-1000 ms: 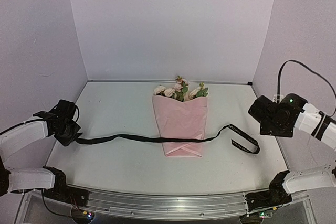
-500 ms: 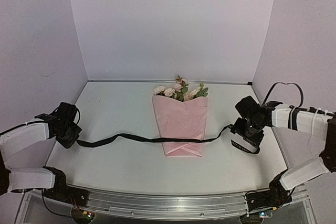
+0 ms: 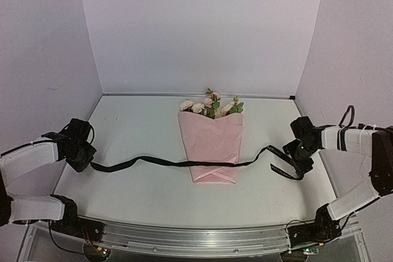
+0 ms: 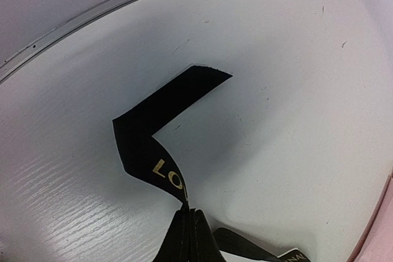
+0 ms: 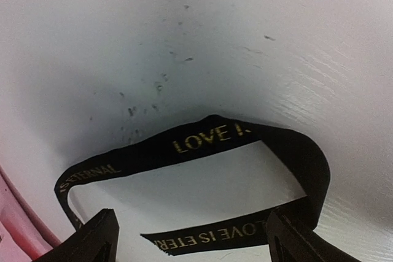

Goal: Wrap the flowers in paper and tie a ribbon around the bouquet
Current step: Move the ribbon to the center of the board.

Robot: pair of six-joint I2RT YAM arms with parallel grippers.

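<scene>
**Item 1: bouquet**. Lies flat at the centre of the white surface. Its wide end points to 12 o'clock and its narrow folded end to 6 o'clock.

**Item 2: flowers**. Pale pink and cream blooms with green leaves show past the wrap's 12 o'clock edge. The stems are hidden inside.

**Item 3: paper**. Light pink, folded around the flowers in a tapering shape, with its flaps crossing near the 6 o'clock end.

**Item 4: ribbon**. Black with gold lettering that reads "LOVE IS ETERNAL". It runs from 9 o'clock to 3 o'clock and passes over the top of the paper's lower part. The 3 o'clock end doubles back in a flat loop on the surface, with its cut end pointing back toward the bouquet. At the 9 o'clock end a short bent tail sticks out beyond the grip.

**Item 5: left tool**. Sits at 9 o'clock near the surface's edge. Its fingers are pressed together and clamped on the ribbon close to that end.

**Item 6: right tool**. Sits at 3 o'clock, low over the ribbon's loop. Its fingers stand wide apart, one on each side of the loop's cut end, and grip nothing. The other finger overlaps the loop's fold in the wrist view, and I cannot tell whether it touches.
</scene>
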